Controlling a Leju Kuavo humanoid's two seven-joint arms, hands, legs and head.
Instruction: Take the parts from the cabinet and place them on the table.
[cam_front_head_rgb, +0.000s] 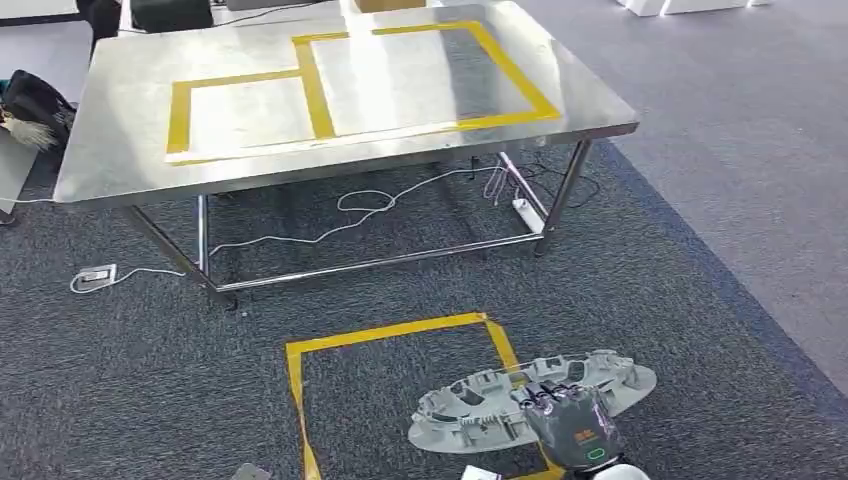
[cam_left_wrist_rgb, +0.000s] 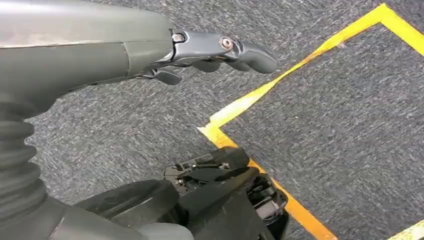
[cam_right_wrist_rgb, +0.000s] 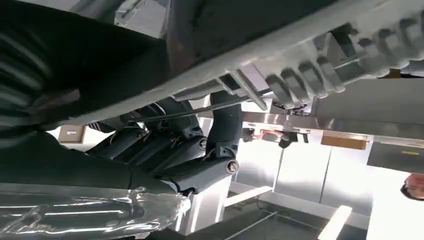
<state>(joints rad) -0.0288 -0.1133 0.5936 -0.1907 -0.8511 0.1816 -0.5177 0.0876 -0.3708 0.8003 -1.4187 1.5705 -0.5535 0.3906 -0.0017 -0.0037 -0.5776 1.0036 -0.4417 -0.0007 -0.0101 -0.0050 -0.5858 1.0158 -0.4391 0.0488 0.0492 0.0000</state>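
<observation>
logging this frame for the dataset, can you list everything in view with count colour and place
table: one, bare steel, ahead of the robot on grey carpet
tape outlines on the table: two joined rectangles, yellow
tape square on the floor: one, yellow, between robot and table
plastic part: one, light grey, long and ribbed, held over the floor square
cables: white, on the carpet under the table
power strip: one, white, by the table's right legs
floor socket: one, grey, left of the table
right robot hand: dark fingers gripping the part
left robot hand: grey, holding nothing, over the carpet
</observation>
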